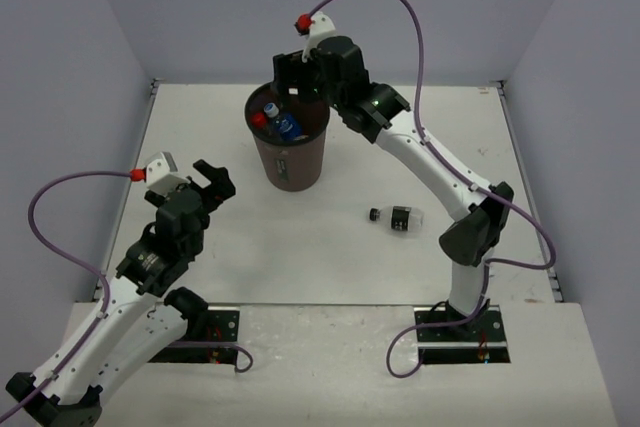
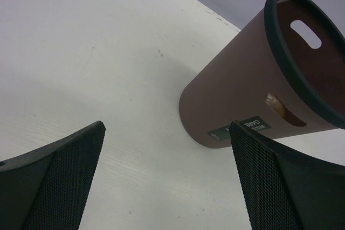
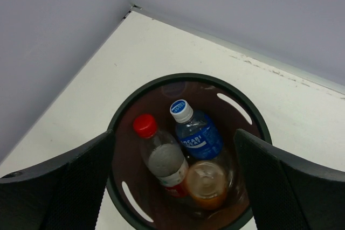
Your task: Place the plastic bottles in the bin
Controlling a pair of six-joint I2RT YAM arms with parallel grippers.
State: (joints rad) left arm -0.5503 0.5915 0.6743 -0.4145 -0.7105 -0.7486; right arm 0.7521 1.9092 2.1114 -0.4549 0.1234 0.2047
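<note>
Currently right gripper (image 1: 302, 77) (jaws apart) above bin (image 1: 290, 169); black-capped bottle (image 1: 397, 217) outside.

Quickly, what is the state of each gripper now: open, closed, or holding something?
Left gripper: open, holding nothing.
Right gripper: open, holding nothing, above the bin.

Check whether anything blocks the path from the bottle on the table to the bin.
Nothing visible. The bottle lies apart from the bin, with bare table between. The right end effector hangs open above the bin's mouth.
</note>
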